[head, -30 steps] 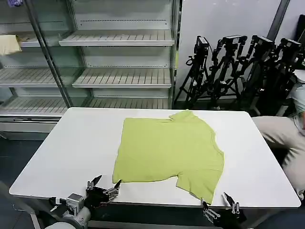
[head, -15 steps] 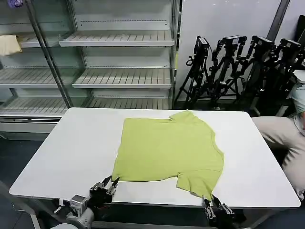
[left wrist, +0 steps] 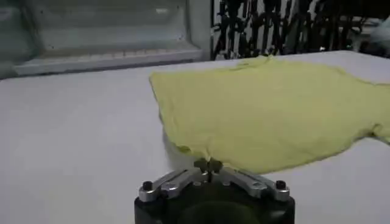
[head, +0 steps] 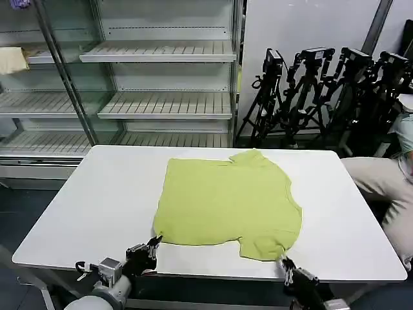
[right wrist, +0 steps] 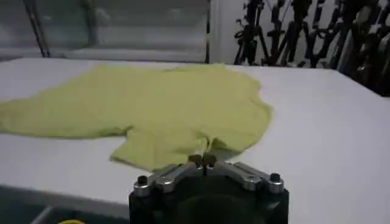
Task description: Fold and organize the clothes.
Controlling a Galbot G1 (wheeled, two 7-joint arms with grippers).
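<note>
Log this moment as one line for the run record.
T-shirt flat on table | left gripper shut on hem corner | right gripper shut on sleeve

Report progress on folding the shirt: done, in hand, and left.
Done: the T-shirt lies spread flat on the white table, with no fold made in it yet. In hand: the left gripper is shut on the shirt's near hem corner, and the right gripper is shut on the near sleeve edge, both at the table's front edge. Left: all the folds and tidying the shirt away.
</note>
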